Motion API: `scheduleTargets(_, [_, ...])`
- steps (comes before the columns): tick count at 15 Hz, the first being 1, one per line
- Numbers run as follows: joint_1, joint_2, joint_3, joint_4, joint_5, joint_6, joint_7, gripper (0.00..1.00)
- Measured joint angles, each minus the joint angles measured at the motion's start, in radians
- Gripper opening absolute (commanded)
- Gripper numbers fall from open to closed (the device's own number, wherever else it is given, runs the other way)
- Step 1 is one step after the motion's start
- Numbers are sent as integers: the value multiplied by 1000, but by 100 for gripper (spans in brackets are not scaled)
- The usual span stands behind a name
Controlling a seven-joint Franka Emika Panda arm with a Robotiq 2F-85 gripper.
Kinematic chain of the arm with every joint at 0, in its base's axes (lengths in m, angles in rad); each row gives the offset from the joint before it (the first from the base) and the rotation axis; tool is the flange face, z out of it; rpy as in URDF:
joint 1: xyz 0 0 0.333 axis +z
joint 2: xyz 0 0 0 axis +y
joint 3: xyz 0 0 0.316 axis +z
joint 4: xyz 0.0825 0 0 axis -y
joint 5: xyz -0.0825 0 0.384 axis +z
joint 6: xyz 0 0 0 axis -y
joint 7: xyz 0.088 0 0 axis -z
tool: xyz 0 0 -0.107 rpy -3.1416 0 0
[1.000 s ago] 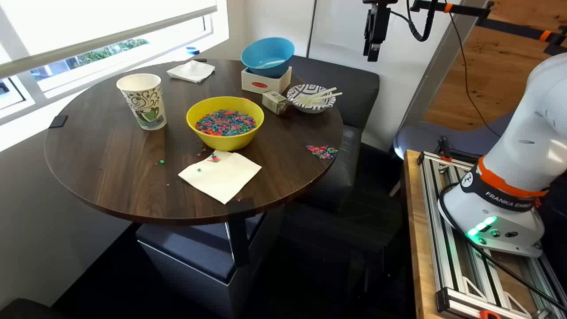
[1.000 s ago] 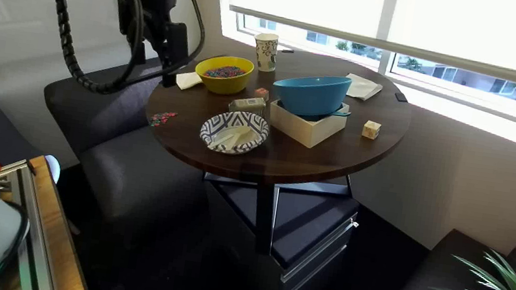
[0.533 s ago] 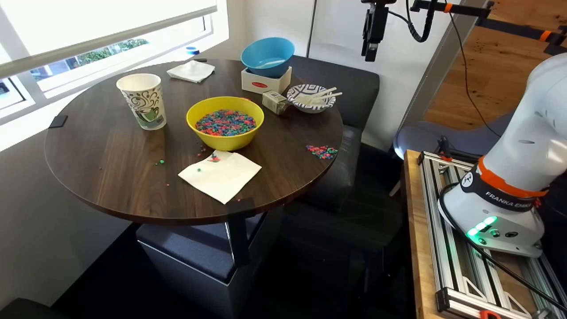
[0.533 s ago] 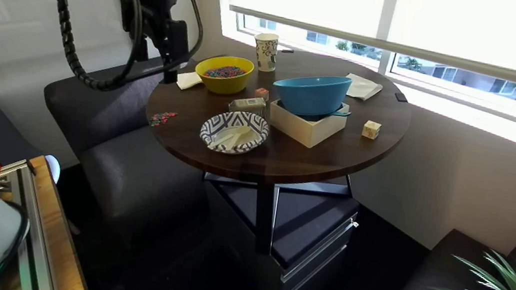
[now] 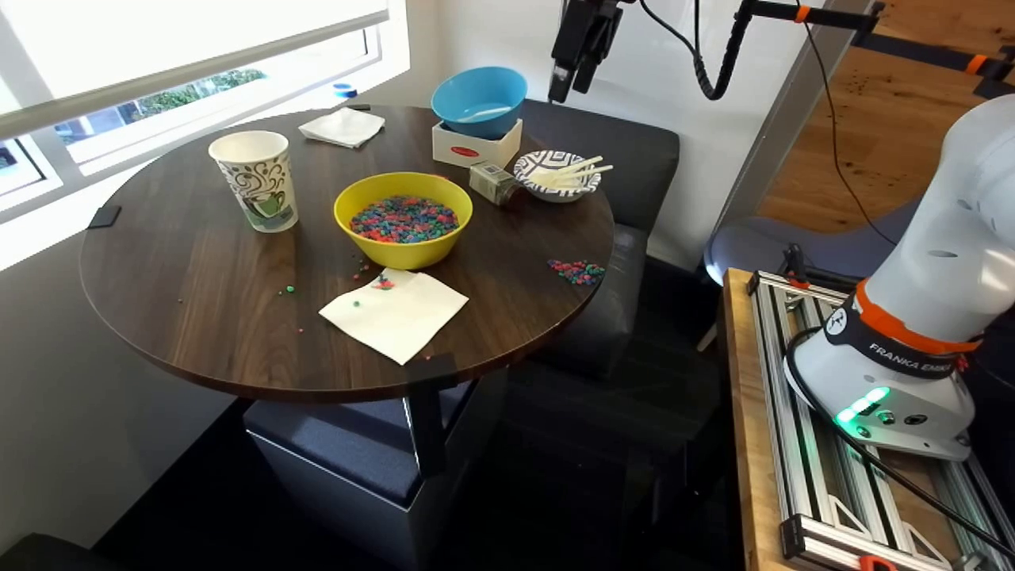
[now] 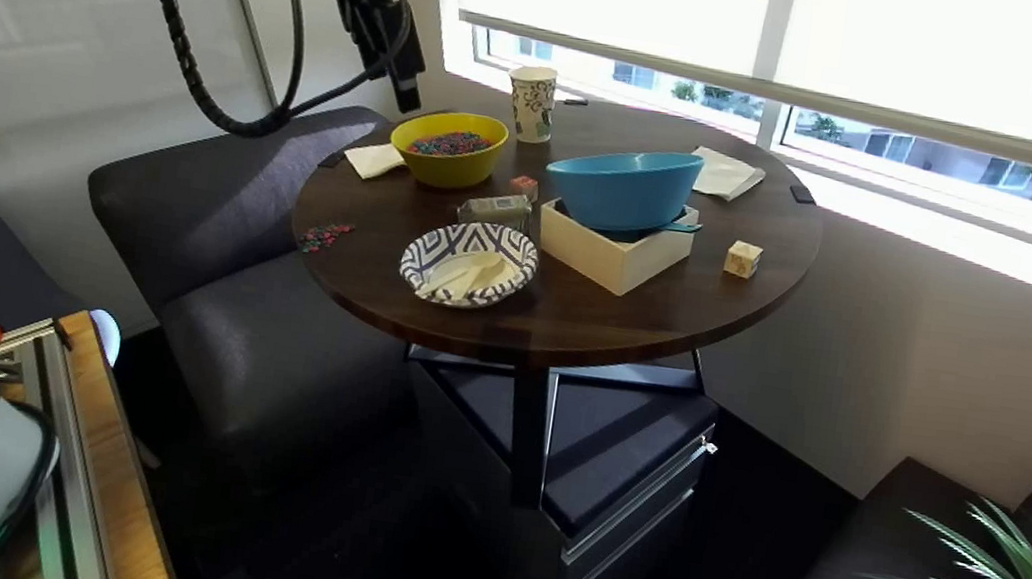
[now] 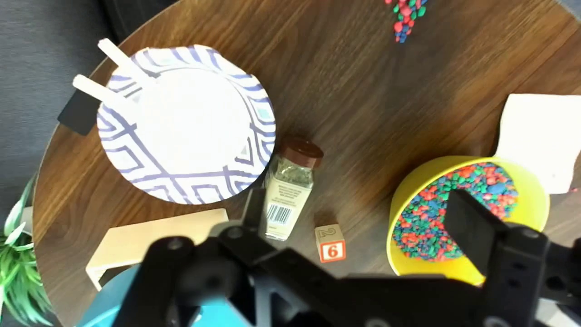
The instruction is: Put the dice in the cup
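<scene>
The white paper cup (image 5: pixel 258 186) with a printed pattern stands upright on the round table in both exterior views (image 6: pixel 531 108). Only a bit of it is in the wrist view. A wooden die (image 6: pixel 523 188) with an orange-framed 6 lies between the yellow bowl and the box; the wrist view shows it (image 7: pixel 332 240). A second wooden die (image 6: pixel 742 259) lies near the table edge, beyond the box. My gripper (image 7: pixel 356 211) is open and empty, its fingers wide apart. It hangs tilted above the table in an exterior view (image 5: pixel 569 87). In the wrist view the die shows between the fingers, further below.
A yellow bowl (image 5: pixel 404 254) of colourful bits stands beside the die. A glass jar (image 7: pixel 288 195) lies close on its other side. A blue bowl (image 6: pixel 620 193) sits tilted on a wooden box (image 6: pixel 583 246). A patterned paper bowl (image 6: pixel 425 252) holds white utensils.
My gripper has swung over towards the table and tilted, moving left in one exterior view and right and up in another. The things on the table have not moved.
</scene>
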State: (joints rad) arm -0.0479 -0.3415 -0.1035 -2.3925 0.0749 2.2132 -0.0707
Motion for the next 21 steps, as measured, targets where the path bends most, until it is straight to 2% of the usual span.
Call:
scheduleTargets(3, [-10, 57, 35, 37, -63, 5, 83, 100])
scheduleTargets(11, [-19, 74, 37, 59, -74, 5, 76, 100])
scheduleTargets(14, [1, 139, 42, 125, -69, 5, -5, 100])
scheduleTargets(17, [20, 263, 38, 247, 17, -18, -145, 100])
scheduleTargets(21, [20, 329, 35, 306, 29, -24, -175, 100])
